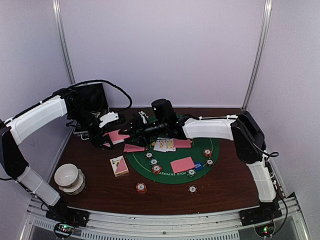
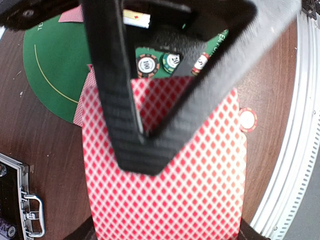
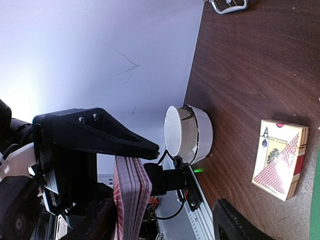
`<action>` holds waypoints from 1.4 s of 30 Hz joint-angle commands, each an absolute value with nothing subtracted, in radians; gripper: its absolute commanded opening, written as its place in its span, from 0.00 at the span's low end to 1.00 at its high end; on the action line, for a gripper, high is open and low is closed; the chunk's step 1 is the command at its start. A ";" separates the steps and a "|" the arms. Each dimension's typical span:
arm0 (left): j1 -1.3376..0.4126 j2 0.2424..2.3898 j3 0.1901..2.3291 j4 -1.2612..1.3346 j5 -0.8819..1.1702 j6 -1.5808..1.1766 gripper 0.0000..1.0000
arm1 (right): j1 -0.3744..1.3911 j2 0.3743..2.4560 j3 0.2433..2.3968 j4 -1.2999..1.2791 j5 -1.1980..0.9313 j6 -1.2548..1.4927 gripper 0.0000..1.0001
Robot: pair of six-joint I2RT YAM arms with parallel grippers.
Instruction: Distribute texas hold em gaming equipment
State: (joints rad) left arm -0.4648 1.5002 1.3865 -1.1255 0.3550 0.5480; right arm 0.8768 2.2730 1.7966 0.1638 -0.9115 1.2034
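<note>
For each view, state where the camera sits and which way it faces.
Top external: above, behind the bases, looking down at the green mat; both arms show.
Left wrist: looks down; left gripper shut on pink-backed cards.
Right wrist: looks across the table at the white bowl; a finger shows.
Shared: all show those cards.

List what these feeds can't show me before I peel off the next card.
- Left wrist view: the pink diamond-backed deck of playing cards, clamped in the left tool, covers whatever lies beneath it and part of a red-edged round poker chip.
- Top external view: the right tool is small and dark; whether it touches the deck is unclear.
- Right wrist view: its lower finger is cut off by the bottom edge.
</note>
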 commanded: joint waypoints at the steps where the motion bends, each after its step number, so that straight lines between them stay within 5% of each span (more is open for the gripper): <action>1: -0.465 1.493 1.407 -1.102 0.376 0.559 0.00 | 0.846 2.210 1.750 0.096 -0.912 1.153 0.67; 12: -0.465 1.498 1.408 -1.102 0.376 0.556 0.00 | 0.843 2.168 1.819 0.102 -0.932 1.173 0.63; 34: -0.465 1.503 1.393 -1.097 0.349 0.571 0.00 | 0.805 2.111 1.755 0.138 -0.972 1.217 0.01; 42: -0.465 1.503 1.390 -1.095 0.341 0.571 0.00 | 0.762 2.053 1.658 0.223 -0.979 1.269 0.00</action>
State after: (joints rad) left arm -0.4644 1.5002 1.3865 -1.1233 0.3431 0.5560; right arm 0.7853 2.1181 1.7111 0.1497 -0.9688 1.2385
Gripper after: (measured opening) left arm 0.675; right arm 0.019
